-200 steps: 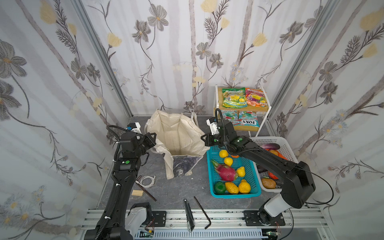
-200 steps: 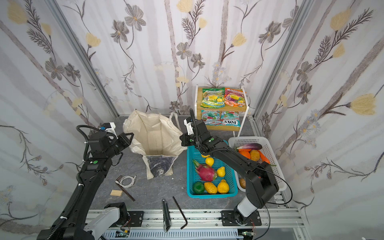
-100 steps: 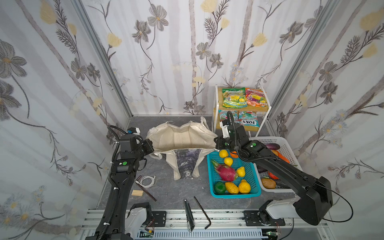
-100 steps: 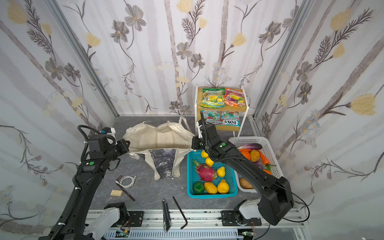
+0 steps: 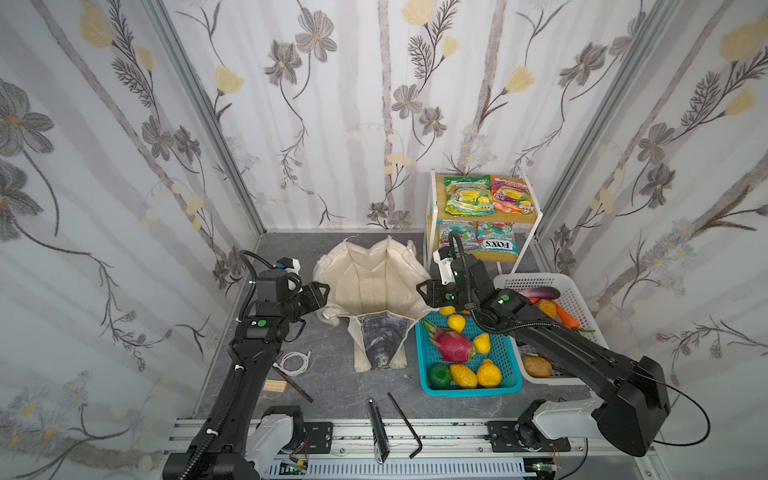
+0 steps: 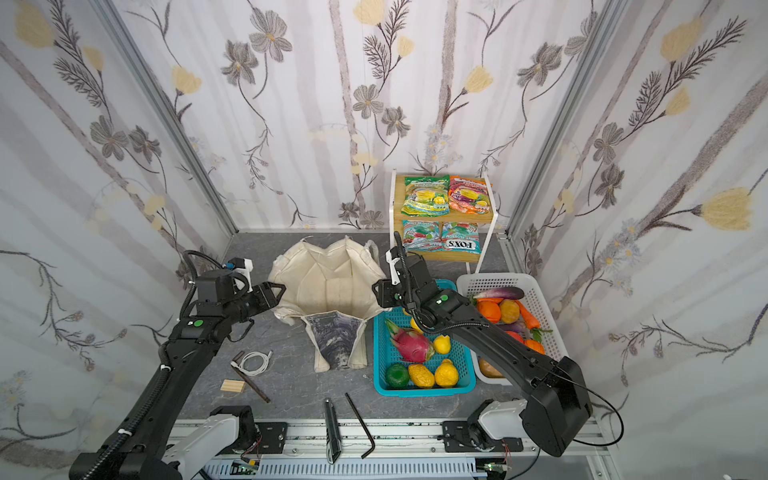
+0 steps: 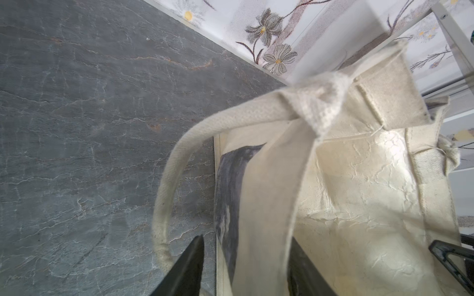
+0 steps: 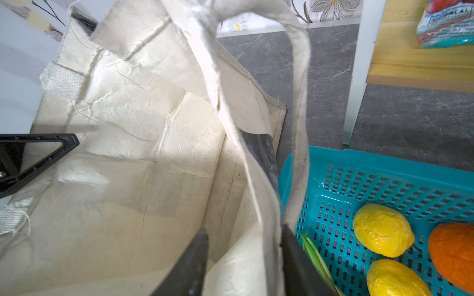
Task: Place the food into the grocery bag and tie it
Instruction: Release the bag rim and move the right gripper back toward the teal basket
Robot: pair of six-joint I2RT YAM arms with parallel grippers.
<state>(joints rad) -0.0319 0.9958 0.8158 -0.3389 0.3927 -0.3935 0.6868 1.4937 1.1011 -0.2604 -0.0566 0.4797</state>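
In both top views the large cream canvas grocery bag (image 5: 374,286) stands open mid-floor and looks empty, so packing and tying are all left. Magenta dragon fruit (image 5: 451,345) and small round yellow fruits (image 5: 456,322) sit in the teal perforated plastic basket (image 6: 424,388). Green-yellow snack packet (image 5: 467,201) and orange snack packet (image 5: 509,199) lie on the wooden shelf (image 6: 453,257).

Left wrist: my left gripper (image 7: 246,238) has its fingers spread, bag rim between them, unpinched.

Right wrist: right gripper (image 8: 245,229) likewise, on the opposite rim.
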